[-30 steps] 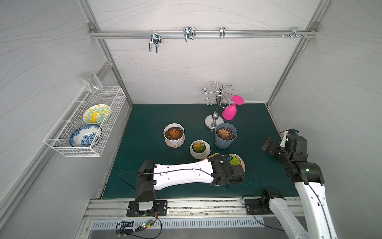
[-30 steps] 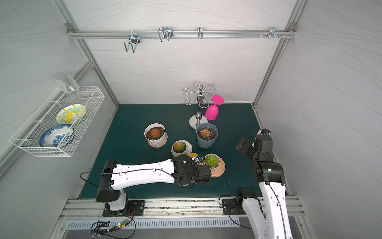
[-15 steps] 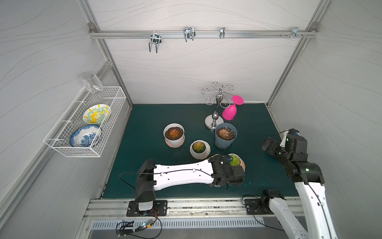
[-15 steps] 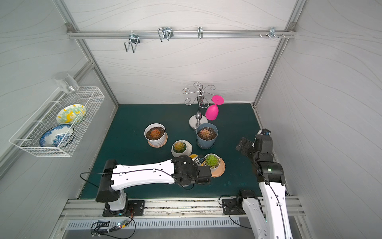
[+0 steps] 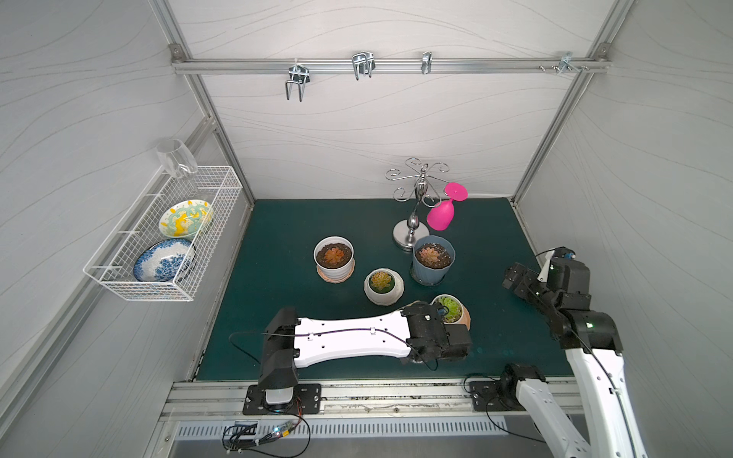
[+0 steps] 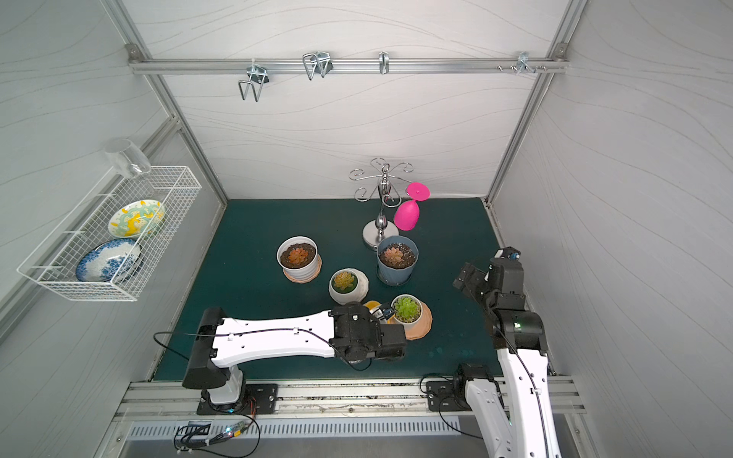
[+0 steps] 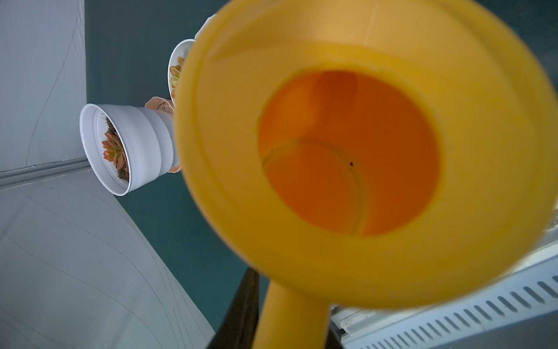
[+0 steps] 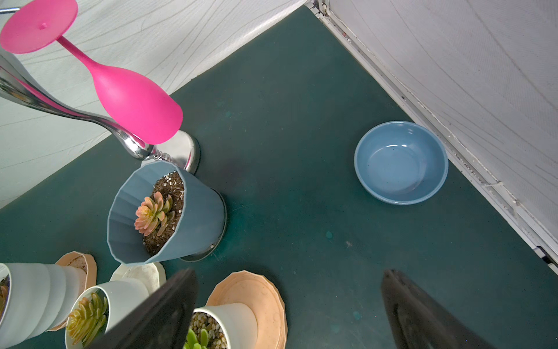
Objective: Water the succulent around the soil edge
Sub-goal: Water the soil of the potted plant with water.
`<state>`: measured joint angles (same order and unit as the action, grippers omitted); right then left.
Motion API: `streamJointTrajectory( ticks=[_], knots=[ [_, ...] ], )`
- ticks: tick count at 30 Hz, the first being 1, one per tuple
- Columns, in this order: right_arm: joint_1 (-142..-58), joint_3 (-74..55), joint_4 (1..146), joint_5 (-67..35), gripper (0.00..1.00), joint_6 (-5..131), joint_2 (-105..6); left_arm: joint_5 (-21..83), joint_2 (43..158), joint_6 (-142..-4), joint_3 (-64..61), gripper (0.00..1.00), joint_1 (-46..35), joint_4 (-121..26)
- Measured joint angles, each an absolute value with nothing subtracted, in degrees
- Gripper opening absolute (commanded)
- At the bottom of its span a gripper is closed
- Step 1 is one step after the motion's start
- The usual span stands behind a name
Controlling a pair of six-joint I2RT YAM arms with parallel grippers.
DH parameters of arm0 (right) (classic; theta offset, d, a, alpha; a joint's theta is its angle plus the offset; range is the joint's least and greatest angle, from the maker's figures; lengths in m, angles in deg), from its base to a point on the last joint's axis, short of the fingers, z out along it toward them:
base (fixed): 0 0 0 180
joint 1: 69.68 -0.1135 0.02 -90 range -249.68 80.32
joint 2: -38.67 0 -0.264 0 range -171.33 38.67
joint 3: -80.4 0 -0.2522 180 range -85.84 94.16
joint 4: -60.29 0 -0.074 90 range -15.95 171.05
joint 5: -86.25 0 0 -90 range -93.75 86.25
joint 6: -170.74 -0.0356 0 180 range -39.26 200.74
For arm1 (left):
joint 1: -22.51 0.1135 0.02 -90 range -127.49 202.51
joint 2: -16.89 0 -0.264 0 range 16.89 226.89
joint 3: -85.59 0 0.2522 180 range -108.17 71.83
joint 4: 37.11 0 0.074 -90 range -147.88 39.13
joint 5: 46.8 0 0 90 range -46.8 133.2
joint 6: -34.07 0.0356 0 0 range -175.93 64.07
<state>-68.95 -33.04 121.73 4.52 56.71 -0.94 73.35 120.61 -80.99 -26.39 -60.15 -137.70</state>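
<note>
Left pincer (image 7: 287, 332), clamped on the yellow plastic watering can (image 7: 332, 151) by its handle, sits just left of the green succulent (image 6: 406, 308) in its white pot (image 6: 417, 317) near the tabletop (image 6: 258, 246) front; right pincer (image 8: 287, 317) gapes, farther off.

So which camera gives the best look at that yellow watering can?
The left wrist view: the yellow watering can fills it, looking into its opening. In a top view only a sliver peeks past the left arm. The right wrist view misses it.

Top views overlook the whole mat (image 5: 277, 238); my wrist cameras, left crowded by the watering can (image 7: 347, 151), share the ribbed pot (image 7: 145, 142).
</note>
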Motion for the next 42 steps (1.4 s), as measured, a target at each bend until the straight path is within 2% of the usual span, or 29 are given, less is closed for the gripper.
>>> streamJointTrajectory(
  ticks=[16, 42],
  knots=[
    [-68.7, -33.0, 121.8, 4.6, 0.99, 56.7, -1.0, 72.3, 123.9, -77.7, -34.4, 0.00, -62.6, -139.4],
    [-68.2, -33.0, 121.7, 4.5, 0.99, 56.7, -1.0, 73.0, 131.5, -73.3, -47.5, 0.00, -62.3, -142.2]
  ],
)
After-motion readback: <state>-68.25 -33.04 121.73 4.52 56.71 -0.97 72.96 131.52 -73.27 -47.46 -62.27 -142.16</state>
